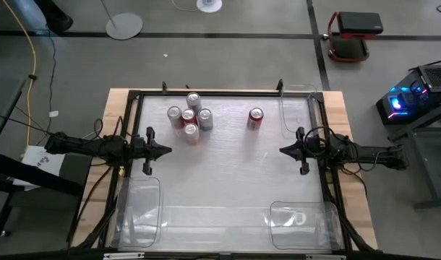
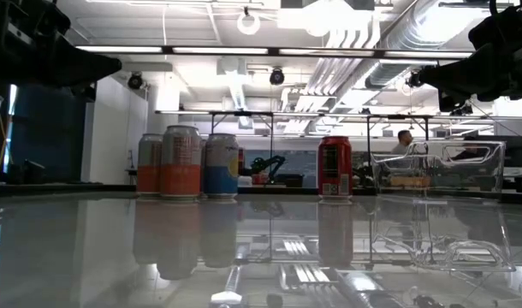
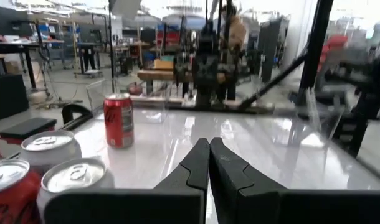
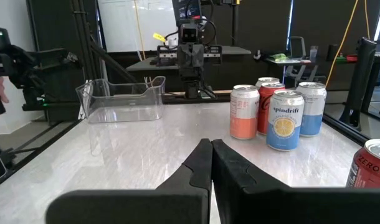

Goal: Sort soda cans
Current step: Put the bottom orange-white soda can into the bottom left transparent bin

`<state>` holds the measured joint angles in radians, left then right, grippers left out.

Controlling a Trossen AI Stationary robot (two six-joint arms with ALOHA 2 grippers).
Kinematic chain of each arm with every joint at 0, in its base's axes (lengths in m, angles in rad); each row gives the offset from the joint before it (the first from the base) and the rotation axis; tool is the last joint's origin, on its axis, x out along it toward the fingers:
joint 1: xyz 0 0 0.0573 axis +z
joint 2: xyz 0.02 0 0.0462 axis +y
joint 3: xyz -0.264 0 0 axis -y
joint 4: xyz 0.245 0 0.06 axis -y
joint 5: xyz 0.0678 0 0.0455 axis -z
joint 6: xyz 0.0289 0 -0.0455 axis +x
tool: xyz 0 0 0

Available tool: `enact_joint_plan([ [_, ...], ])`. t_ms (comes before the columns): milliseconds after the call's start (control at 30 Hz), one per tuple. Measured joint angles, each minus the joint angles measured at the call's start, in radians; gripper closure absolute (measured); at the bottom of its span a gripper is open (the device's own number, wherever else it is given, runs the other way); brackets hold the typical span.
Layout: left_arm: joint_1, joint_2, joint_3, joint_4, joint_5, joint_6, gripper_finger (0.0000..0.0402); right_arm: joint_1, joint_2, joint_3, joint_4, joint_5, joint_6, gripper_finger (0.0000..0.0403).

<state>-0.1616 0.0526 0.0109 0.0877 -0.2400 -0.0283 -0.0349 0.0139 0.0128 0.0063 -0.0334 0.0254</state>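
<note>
Glossy metal soda cans [image 1: 190, 120], clear plastic bins [image 1: 300, 220], shiny tabletop [image 1: 228, 170].

A robotics lab or workshop. Exposed ceiling ducts [image 2: 364, 43] run over rows of workbenches [image 2: 269, 115], and another robot arm [image 4: 191, 53] stands mounted nearby (a person [image 2: 404, 141] sits farther back).

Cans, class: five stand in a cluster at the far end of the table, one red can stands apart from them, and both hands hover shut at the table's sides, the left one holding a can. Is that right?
Not quite. The left hand holds nothing; the left wrist view shows its fingers pressed together with nothing between them. The rest stands: the high view shows five cans clustered, one red can apart, and the right hand shut too.
</note>
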Motion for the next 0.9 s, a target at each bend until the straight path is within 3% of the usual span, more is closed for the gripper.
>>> enact_joint_plan([
  [133,0.000,0.000,0.000,0.093,0.000,-0.160,0.0402,0.000,0.000,0.000,0.000,0.000,0.000,0.0403],
  [233,0.000,0.000,0.000,0.234,-0.008,-0.372,0.0402,0.000,0.000,0.000,0.000,0.000,0.000,0.0403],
  [333,0.000,0.000,0.000,0.356,-0.102,-0.577,0.0402,0.000,0.000,0.000,0.000,0.000,0.000,0.0403],
  [567,0.000,0.018,0.000,0.596,-0.343,-0.753,0.0402,0.000,0.000,0.000,0.060,0.000,-0.032,0.0403],
  [633,0.001,0.018,0.000,0.645,-0.373,-0.759,0.0402,0.000,0.000,0.000,0.094,0.000,0.000,0.0403],
  [733,0.000,0.023,0.028,0.664,-0.334,-0.699,0.0402,0.000,0.000,0.000,0.163,0.000,0.021,0.0403],
  [900,-0.006,0.163,0.277,0.481,-0.270,-0.567,0.0402,0.000,0.000,0.000,0.326,0.010,0.094,0.0403],
])
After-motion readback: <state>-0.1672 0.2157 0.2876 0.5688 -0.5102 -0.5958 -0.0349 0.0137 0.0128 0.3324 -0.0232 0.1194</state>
